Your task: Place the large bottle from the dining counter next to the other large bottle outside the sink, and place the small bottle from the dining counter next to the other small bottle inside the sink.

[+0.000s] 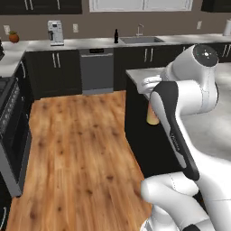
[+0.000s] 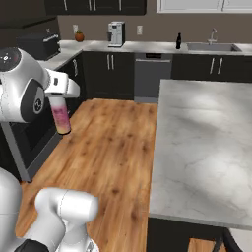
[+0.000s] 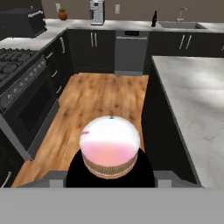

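While the arm reached out over the wooden floor, the large bottle hung in the air beside the dining desk, clear of its left edge and well above the boards. The pincer was clamped on the bottle's upper end with its jaws standing fairly wide around the body. In the left base view only the bottle's yellow-orange lower end showed past the arm, just in front of the desk's dark side. A broad open lane of floor ran from the bottle toward the far wall, bounded on one side by the stove and on the other by the dark base of the dining desk. At the lane's far end stood the dishwasher under the wall desk. The sink lay farther right on that wall desk, with the black bottle standing just left of it, outside the basin. The held bottle was pink in its middle, fading to yellow-orange at the bottom, with a white band; in the hand view its round end faced the camera
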Robot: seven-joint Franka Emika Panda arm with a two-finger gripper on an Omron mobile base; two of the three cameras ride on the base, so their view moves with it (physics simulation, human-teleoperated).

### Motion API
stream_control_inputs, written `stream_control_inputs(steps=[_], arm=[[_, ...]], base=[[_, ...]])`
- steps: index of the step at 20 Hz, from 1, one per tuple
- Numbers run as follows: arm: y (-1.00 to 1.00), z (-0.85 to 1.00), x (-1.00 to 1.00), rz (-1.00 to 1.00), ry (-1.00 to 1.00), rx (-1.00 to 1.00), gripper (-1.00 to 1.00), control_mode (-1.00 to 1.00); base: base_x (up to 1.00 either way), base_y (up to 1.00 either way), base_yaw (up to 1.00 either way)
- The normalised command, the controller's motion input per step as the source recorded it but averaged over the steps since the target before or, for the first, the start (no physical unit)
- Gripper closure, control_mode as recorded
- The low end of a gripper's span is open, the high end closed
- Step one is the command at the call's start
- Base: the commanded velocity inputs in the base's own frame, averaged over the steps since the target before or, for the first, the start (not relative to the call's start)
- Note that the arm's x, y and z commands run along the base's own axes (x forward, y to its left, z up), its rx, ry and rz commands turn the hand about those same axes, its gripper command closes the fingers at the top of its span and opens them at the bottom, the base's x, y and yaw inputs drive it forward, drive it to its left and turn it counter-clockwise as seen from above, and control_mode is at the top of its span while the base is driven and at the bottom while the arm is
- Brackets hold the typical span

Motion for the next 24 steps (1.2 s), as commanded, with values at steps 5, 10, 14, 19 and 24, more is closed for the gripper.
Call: stream_control_inputs(steps=[5,10,14,19,24], arm=[[0.0,0.0,0.0,0.0,0.0,0.0,1.0,1.0],[0.0,0.0,0.0,0.0,0.0,0.0,1.0,1.0],[0.0,0.0,0.0,0.0,0.0,0.0,1.0,1.0],[0.0,0.0,0.0,0.0,0.0,0.0,1.0,1.0],[0.0,0.0,0.0,0.0,0.0,0.0,1.0,1.0]], base=[[0.76,0.98,-0.01],[0.96,0.78,-0.02],[1.0,0.48,-0.04],[1.0,0.17,0.0],[1.0,-0.16,-0.01]])
